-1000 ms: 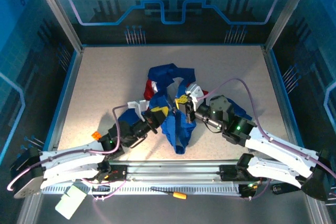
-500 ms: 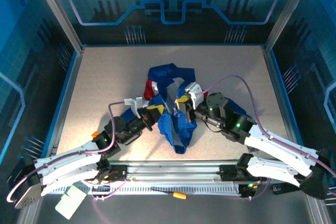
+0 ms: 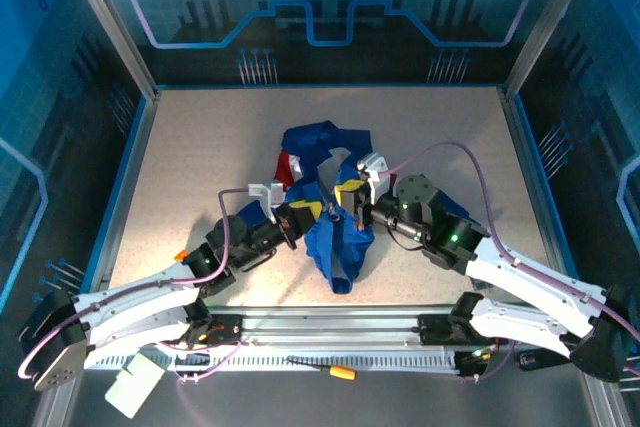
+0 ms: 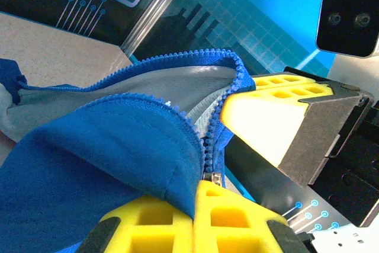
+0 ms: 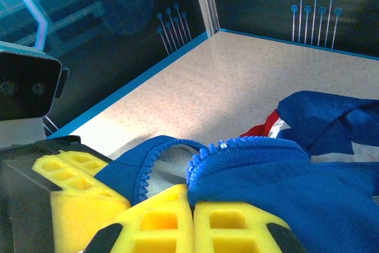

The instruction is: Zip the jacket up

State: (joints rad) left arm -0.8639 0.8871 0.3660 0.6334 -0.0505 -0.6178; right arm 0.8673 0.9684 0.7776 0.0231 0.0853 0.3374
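The royal-blue jacket (image 3: 320,152) lies bunched at mid-table, a red and white band showing at its left. My left gripper (image 3: 305,212) meets it from the left and my right gripper (image 3: 350,197) from the right, both at its front opening. In the left wrist view the left gripper (image 4: 194,208) is shut on the jacket (image 4: 106,158) at the zipper's foot, with the silver slider (image 4: 214,176) at the fingertips. Above the slider the blue teeth (image 4: 177,57) part around white lining. The right gripper (image 5: 190,205) is shut on the jacket's (image 5: 296,176) toothed edge.
The speckled table (image 3: 200,147) has free room on all sides of the jacket. Blue-lit enclosure walls and metal posts ring it. An orange-handled screwdriver (image 3: 330,369) lies on the front rail, and a white card (image 3: 135,384) sits at the near left.
The left gripper has barely moved and stays at the jacket. The right gripper has edged slightly toward the far side.
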